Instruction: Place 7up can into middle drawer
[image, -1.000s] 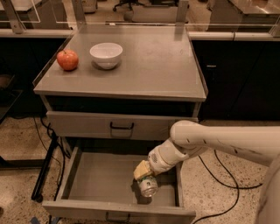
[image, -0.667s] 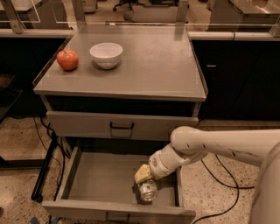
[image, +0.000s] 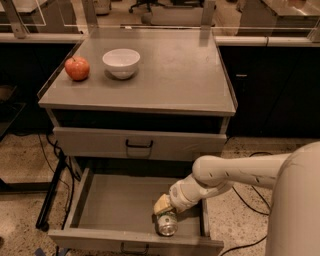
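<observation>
Camera view: claw (image: 164, 209) at 7up can (image: 166, 224) in middle drawer (image: 115, 202), grip unclear; bowl (image: 121, 62) above

At front right of the middle drawer (image: 115, 205), gripper (image: 163, 206) covering the far end of the 7up can (image: 167, 225); label too small to read. Rear of drawer floor hidden under the upper drawer (image: 100, 142); bar handle (image: 134, 248) cut by the bottom edge; arm (image: 235, 172) cut off at right.
</observation>
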